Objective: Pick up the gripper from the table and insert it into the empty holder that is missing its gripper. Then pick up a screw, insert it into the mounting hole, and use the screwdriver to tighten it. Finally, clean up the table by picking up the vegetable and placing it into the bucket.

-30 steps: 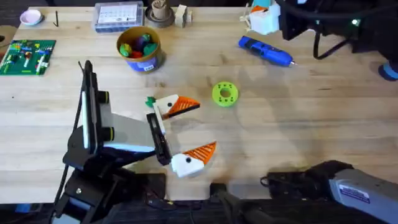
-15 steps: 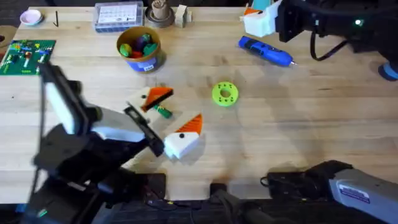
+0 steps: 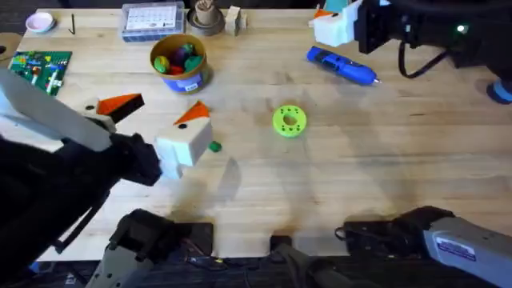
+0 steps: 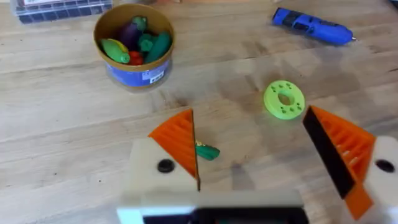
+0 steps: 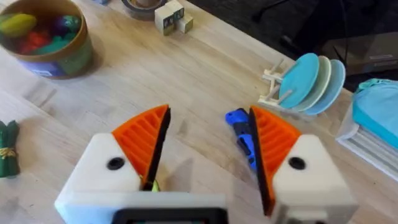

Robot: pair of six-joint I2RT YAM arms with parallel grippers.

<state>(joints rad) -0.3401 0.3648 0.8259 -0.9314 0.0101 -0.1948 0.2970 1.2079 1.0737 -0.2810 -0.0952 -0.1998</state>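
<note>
The small green vegetable (image 3: 214, 146) lies on the wooden table, also seen in the left wrist view (image 4: 207, 151) by one orange pad. My left gripper (image 3: 156, 112) (image 4: 255, 162) hovers open above it, holding nothing. The bucket (image 3: 180, 60) (image 4: 134, 45) (image 5: 43, 34), yellow inside and blue outside, holds toy pieces at the back. The blue screwdriver (image 3: 342, 66) (image 4: 311, 26) (image 5: 241, 134) lies at the back right. My right gripper (image 3: 334, 22) (image 5: 208, 149) is open just behind it. The loose gripper, holder and screw are out of view.
A lime-green disc with holes (image 3: 290, 121) (image 4: 284, 99) lies mid-table. A green circuit board (image 3: 36, 70) and a clear parts box (image 3: 152, 20) sit at the back left. Blue plates in a rack (image 5: 311, 78) stand beyond the right gripper.
My left arm has risen toward the camera and swung left, its open gripper lifting off the vegetable, which stays on the table. The right gripper barely moved.
</note>
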